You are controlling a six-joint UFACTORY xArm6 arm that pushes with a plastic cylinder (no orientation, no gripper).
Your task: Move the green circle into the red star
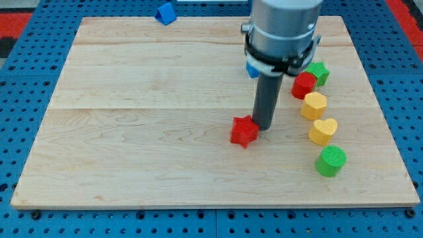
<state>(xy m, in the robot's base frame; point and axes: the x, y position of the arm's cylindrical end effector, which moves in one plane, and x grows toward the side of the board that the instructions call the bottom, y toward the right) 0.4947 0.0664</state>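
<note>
The green circle (pixel 330 161) lies near the board's right edge, toward the view's bottom. The red star (pixel 244 131) lies near the middle of the board, well to the left of the green circle. My tip (pixel 265 126) stands right against the red star's upper right side, touching or nearly touching it. The tip is far to the left of the green circle.
A column of blocks runs above the green circle: a yellow heart (pixel 322 131), a yellow hexagon (pixel 314 105), a red circle (pixel 304 85) and a green block (pixel 318 72). A blue block (pixel 252 68) is partly hidden behind the arm. A blue block (pixel 165 13) sits at the top edge.
</note>
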